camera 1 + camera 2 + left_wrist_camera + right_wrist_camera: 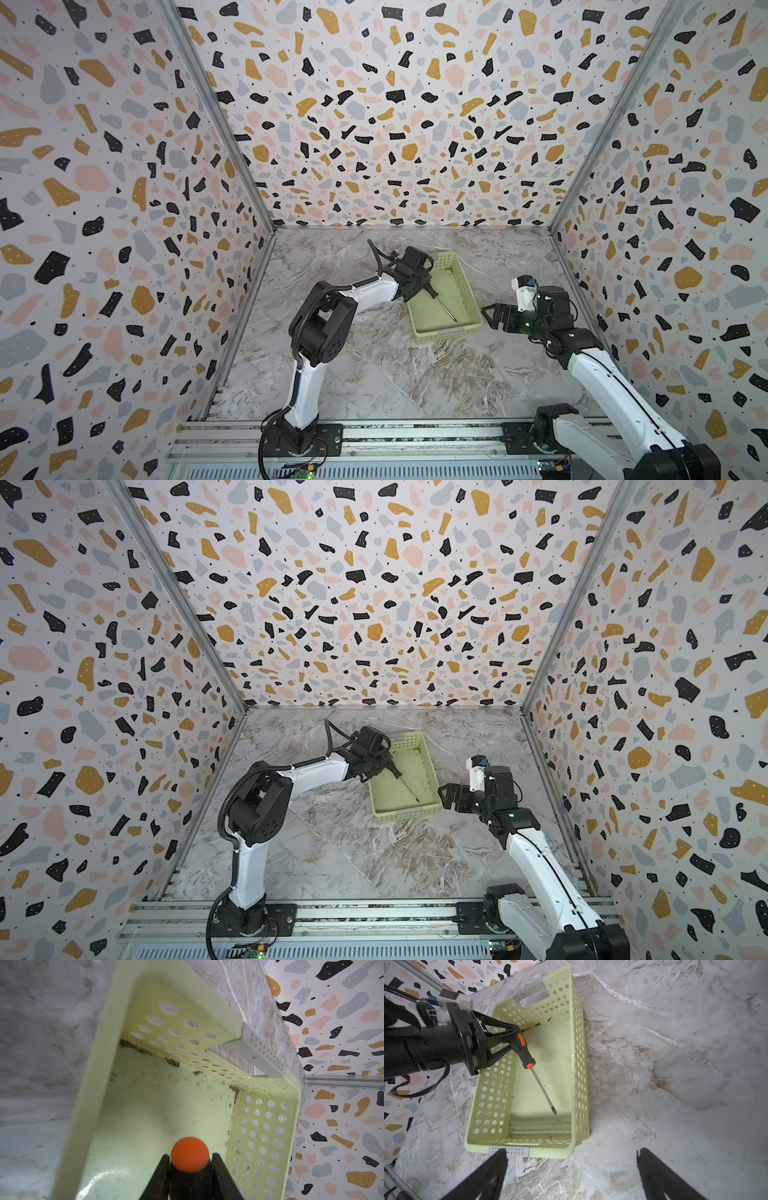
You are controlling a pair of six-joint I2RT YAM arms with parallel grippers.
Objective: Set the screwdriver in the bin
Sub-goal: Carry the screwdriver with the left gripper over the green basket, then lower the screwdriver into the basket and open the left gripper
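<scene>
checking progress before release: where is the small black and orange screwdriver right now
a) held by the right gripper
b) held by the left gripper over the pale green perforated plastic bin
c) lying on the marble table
b: the left gripper is shut on the screwdriver handle, shaft slanting down inside the bin

left end effector (515, 1036) w/ screwdriver (526, 1056) over bin (577, 1043) | right end effector (572, 1154) just R of bin

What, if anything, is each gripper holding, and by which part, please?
The left gripper holds the screwdriver near the top end of its handle, its shaft angled down into the bin. The right gripper is open and holds nothing.
</scene>
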